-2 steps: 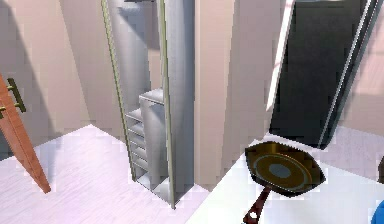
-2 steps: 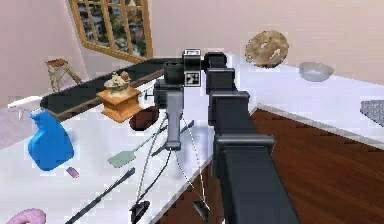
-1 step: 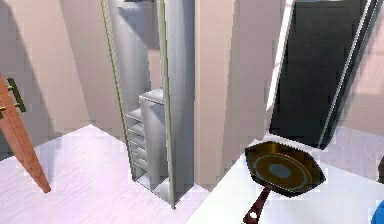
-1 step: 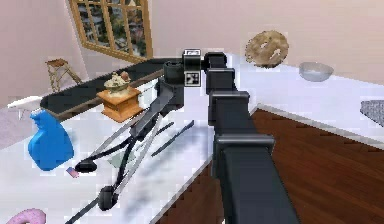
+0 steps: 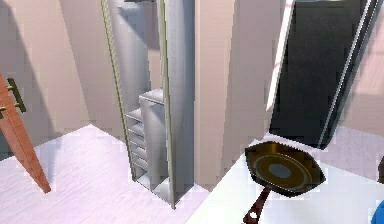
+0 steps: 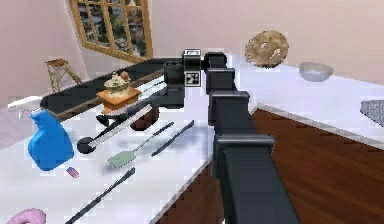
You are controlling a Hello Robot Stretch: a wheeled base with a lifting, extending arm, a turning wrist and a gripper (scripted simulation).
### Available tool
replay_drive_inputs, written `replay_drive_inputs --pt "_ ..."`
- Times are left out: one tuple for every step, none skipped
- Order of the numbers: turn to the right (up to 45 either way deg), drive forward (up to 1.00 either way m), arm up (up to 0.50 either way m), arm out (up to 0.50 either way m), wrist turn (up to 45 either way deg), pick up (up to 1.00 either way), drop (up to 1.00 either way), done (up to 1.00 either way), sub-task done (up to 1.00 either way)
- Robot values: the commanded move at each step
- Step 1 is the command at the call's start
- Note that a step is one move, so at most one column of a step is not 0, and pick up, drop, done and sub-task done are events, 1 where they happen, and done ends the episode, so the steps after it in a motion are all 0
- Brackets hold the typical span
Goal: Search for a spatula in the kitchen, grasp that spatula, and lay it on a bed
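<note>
Two views, each told from its left. In the forward view a brown wooden door edge [image 5: 12, 100] sits at the far left over pale floor. Next is an open closet [image 5: 150, 90] with grey shelves low inside, then plain wall, then a tall dark appliance [image 5: 320, 70]. Below that, a white worktop [image 5: 350, 205] carries a dark frying pan [image 5: 283, 170], handle pointing down-left.

In the arm side view a pink object [image 6: 22, 216] lies in the bottom-left corner. A blue spray bottle [image 6: 48, 142] stands upright on the white counter [image 6: 185, 170], with a wooden stool [image 6: 62, 70] and a window [image 6: 115, 25] beyond. A dark ladle-like utensil [image 6: 90, 142] lies near the bottle. What looks like the spatula [image 6: 128, 157], pale flat head and thin dark handle, lies flat on the counter just right of it. A thin dark rod [image 6: 100, 197] lies nearer the bottom edge. Farther back are a brown grinder [image 6: 118, 92] and a dark pan [image 6: 145, 118]. The gripper [image 6: 172, 88] is up-right of the spatula with counter clutter behind it, so its hold and the state of its fingers cannot be told. The dark arm [image 6: 240, 150] rises from the bottom edge. A round loaf [image 6: 267, 45] and a grey bowl [image 6: 316, 70] sit on the counter to the right.
</note>
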Motion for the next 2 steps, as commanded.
replay_drive_inputs --pt "0.0 0.0 0.0 0.0 9.0 0.0 0.0 0.0 0.0" --pt "0.0 0.0 -0.14 0.0 0.0 0.0 0.0 0.0 0.0"
